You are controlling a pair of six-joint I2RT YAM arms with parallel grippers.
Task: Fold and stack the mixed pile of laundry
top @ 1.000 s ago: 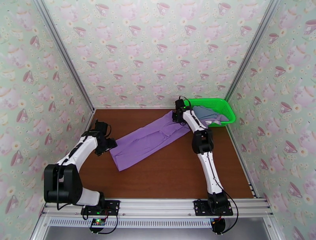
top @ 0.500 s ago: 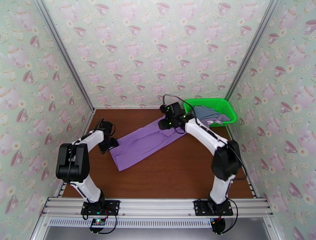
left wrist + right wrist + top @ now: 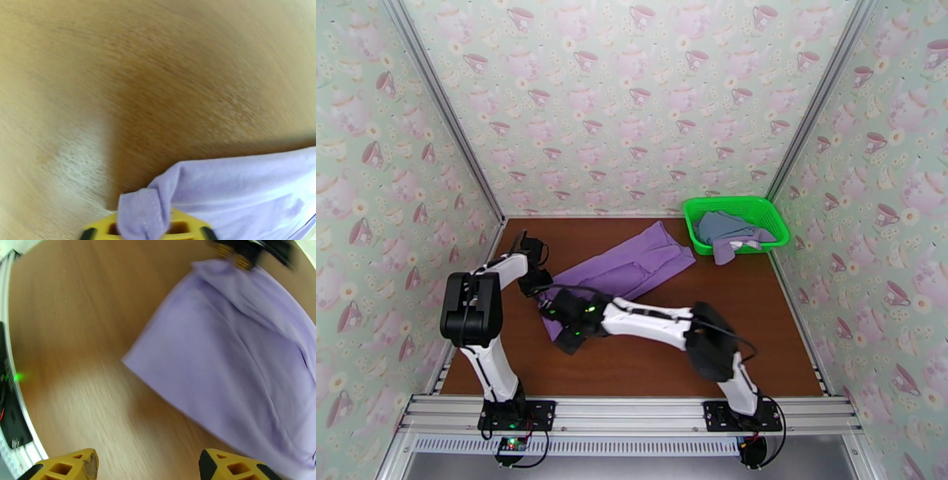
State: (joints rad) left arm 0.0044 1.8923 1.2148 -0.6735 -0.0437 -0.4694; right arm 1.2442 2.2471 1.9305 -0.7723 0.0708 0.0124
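Purple shirt (image 3: 632,268): lies spread in a long diagonal band on the table (image 3: 671,371), running from the near-left area toward the far right. In the top view it looks mostly flat, with a few soft creases.
Remaining garments: the blue-grey garment (image 3: 723,225) and the lavender-grey garment (image 3: 727,251) sit in the green basket (image 3: 770,213) at the far right. The lavender-grey one hangs over the near rim.
Left gripper (image 3: 539,283): clamped on the shirt's left corner. The left wrist view shows a bunched fold of purple cloth (image 3: 237,189) pinched between the yellow fingers (image 3: 145,231), low over the wood.
Right gripper (image 3: 567,335): jaws apart and holding nothing, positioned low at the shirt's near corner. In the right wrist view both fingertips (image 3: 148,465) frame bare table, with the cloth edge (image 3: 245,370) just ahead.
Step in hand: probably securing the second corner of the near-left end before a fold.
Procedure: advance the right gripper until the hem lies between the fingers, then close on one layer only, near the corner.
Coordination: lift both corners together at equal height and keep the edge taut between them.
Caution: pulling with the left arm before the right grip is made would probably skew the cloth.
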